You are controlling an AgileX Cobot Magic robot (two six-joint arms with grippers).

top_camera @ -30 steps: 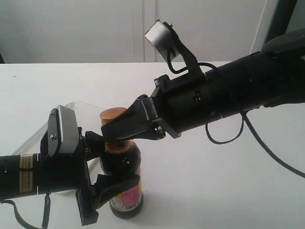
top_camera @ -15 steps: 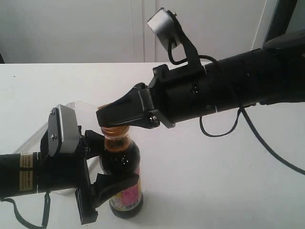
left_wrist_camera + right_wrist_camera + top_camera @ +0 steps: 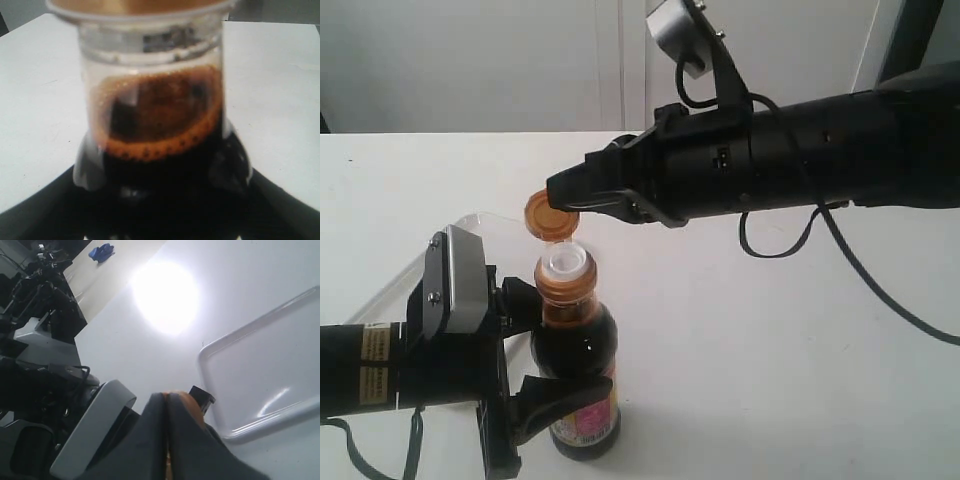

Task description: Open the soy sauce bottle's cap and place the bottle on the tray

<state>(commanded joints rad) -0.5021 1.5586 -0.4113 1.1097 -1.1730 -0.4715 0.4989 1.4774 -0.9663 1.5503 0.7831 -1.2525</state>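
The soy sauce bottle [image 3: 575, 345] stands upright on the white table, and my left gripper [image 3: 565, 345] is shut around its dark body. Its neck and brown liquid line fill the left wrist view [image 3: 157, 125], with the black fingers [image 3: 85, 167] at both sides. The orange-brown cap [image 3: 551, 216] is flipped up and back on its hinge, baring the white spout [image 3: 566, 262]. My right gripper [image 3: 560, 192] is shut, its tips right over the raised cap [image 3: 188, 401]. The white tray [image 3: 390, 285] lies behind the bottle, its rim [image 3: 260, 425] beside my right gripper [image 3: 166, 396].
The left wrist camera housing [image 3: 455, 280] sits beside the bottle's neck. A black cable [image 3: 790, 250] loops under the right arm. White tabletop [image 3: 770, 380] stretches to the right of the bottle. A wall [image 3: 470, 60] rises behind the table.
My right gripper has risen and swung up from the bottle's neck, and the cap has flipped open off the spout. The left gripper keeps its hold on the bottle.
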